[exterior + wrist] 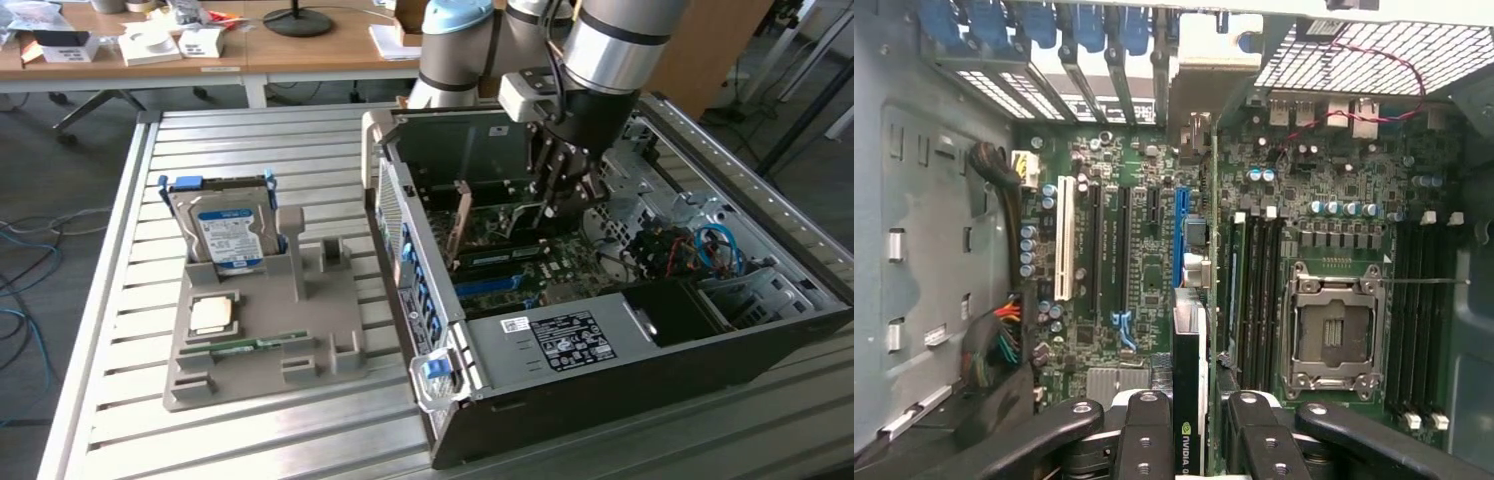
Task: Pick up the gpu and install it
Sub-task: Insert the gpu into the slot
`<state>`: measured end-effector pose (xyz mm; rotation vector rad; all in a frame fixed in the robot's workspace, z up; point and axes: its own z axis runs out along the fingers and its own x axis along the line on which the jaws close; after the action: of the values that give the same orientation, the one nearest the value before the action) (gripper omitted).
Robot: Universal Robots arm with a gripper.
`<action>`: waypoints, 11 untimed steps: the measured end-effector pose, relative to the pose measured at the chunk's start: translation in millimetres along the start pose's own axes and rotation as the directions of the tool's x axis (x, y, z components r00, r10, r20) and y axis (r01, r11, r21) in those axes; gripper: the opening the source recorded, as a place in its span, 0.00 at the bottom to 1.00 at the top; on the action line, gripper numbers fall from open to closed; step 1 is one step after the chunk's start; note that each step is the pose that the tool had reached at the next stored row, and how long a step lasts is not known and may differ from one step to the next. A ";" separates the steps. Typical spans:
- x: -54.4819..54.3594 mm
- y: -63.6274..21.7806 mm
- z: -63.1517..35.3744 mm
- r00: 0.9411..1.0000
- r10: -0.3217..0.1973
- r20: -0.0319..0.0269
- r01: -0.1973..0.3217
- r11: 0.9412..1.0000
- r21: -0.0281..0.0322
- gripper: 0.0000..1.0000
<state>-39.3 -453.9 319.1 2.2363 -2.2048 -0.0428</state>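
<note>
**Right now: jaws clamped on the graphics card, down inside the computer**

The two black fingers (1144, 420) of the gripper (1199, 405) press in from both sides on the graphics card (1189, 350), pinching it by its flat faces. From the wrist the card shows edge-on, a slim dark strip with a green logo, reaching out past the fingertips. It runs in line with the long slots on the green circuit board (1124, 150). It sits just beside the blue slot (1179, 230), between that and the rows of memory slots (1254, 290). Whether its far edge touches a slot I can't tell. The square processor socket (1332, 335) sits further off on the same board.

Seen from across the room, the gripper (558, 205) hangs down from the arm (607, 50) into the computer case (601, 400). The case lies open side up on a slatted metal table (214, 140). On the exterior view's left of the case, well apart from the gripper, sits a grey holder (267, 350). A hard drive (227, 235) with a blue label stands upright at its far end. A small green memory stick (247, 347) lies nearer the front, and a square chip (214, 315) sits between them.
</note>
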 end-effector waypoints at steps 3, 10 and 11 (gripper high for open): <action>0.1 -0.1 4.1 1.000 0.000 0.003 0.000 1.000 0.001 0.26; 0.3 -0.4 13.4 1.000 -0.001 0.013 0.001 1.000 0.004 0.26; 0.3 -0.4 14.8 1.000 -0.001 0.013 0.001 1.000 0.005 0.26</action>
<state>-39.2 -453.9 304.3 2.2455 -2.2129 -0.0526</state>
